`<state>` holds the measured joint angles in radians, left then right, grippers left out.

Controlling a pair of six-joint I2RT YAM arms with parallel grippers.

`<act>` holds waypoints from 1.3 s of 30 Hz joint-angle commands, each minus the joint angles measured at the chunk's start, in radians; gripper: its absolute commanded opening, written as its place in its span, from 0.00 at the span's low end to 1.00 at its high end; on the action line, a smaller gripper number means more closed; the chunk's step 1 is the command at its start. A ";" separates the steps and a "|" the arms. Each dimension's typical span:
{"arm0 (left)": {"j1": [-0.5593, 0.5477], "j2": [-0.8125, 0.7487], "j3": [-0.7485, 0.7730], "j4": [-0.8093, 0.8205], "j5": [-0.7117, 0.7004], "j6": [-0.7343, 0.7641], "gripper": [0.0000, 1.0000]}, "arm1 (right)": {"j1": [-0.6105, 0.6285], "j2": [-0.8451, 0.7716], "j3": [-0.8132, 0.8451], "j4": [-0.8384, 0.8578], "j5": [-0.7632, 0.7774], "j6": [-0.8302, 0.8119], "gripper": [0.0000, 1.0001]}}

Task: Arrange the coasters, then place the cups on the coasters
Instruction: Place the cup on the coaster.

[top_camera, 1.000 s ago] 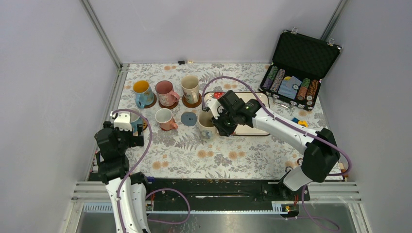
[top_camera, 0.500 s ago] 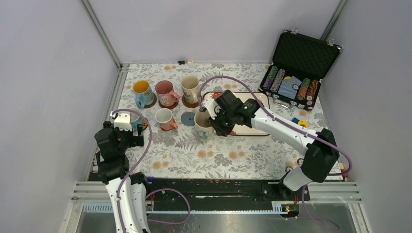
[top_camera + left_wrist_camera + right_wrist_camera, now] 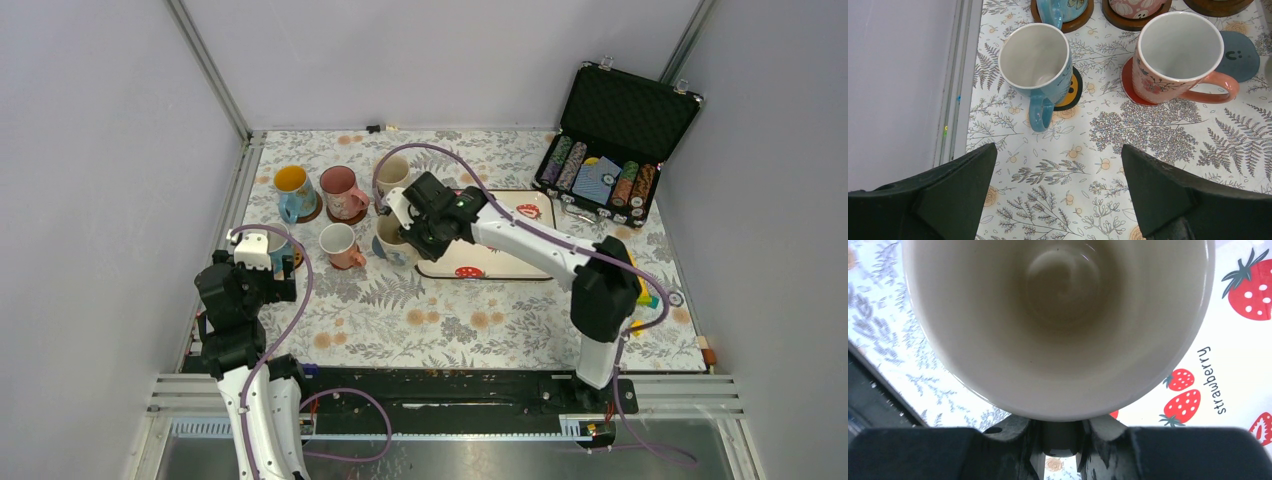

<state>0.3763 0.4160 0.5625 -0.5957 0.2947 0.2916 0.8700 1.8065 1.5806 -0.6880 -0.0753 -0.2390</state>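
My left pincer [image 3: 1058,200] hangs spread wide over the desk [image 3: 1158,125], gripping nothing. Just beyond it the white-and-blue mug [image 3: 1035,55] stands empty on the black-and-orange coaster [image 3: 1074,92]. To its right the pink-handled mug [image 3: 1180,50], also empty, sits on the red coaster [image 3: 1128,82]. The grey-blue coaster [image 3: 1240,50] shows bare beside it in the left wrist view. From above, my right pincer [image 3: 405,225] pinches the handle of a cream mug [image 3: 390,243], empty inside, over that spot; whether it touches the coaster I cannot tell. Further right lie the strawberry tray [image 3: 510,268] and the open chip case [image 3: 620,110], holding rows of chips.
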 commanded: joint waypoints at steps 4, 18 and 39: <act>0.006 0.005 0.003 0.050 0.016 0.011 0.99 | 0.007 0.095 0.166 0.105 0.070 0.025 0.00; 0.006 0.006 0.004 0.050 0.018 0.011 0.99 | 0.010 0.264 0.288 0.123 0.115 0.039 0.00; 0.007 -0.007 0.002 0.049 0.020 0.009 0.99 | 0.012 -0.166 0.100 -0.026 0.272 -0.022 1.00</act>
<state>0.3763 0.4206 0.5625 -0.5953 0.2955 0.2920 0.8738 1.9079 1.7164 -0.6708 0.1112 -0.2188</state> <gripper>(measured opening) 0.985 0.993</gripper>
